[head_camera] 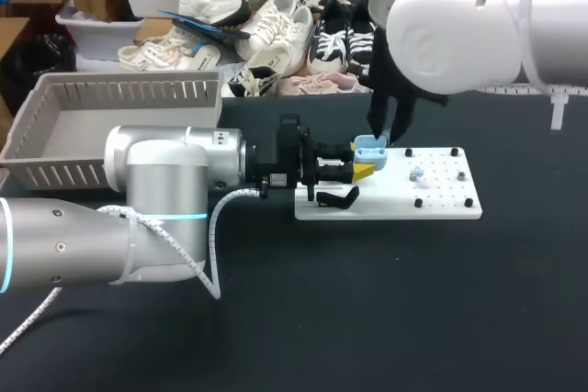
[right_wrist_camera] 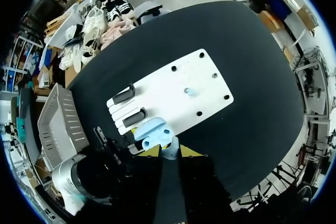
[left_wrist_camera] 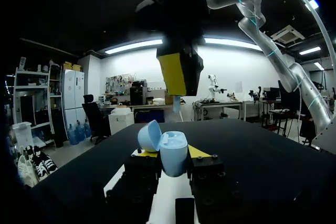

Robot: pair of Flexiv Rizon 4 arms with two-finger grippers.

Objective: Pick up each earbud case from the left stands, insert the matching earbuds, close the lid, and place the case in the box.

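Over the white board's left end, the left hand was clamped on the light-blue case, lid hinged open and mouth up, probably acting as a fixture for loading. The right hand hung directly above it, pinching a small pale earbud just over the open case, not yet seated. Another pale piece sat mid-board, likely the second earbud. A black stand stood at the board's left edge. The box sat left of the board, well apart, for the closed case.
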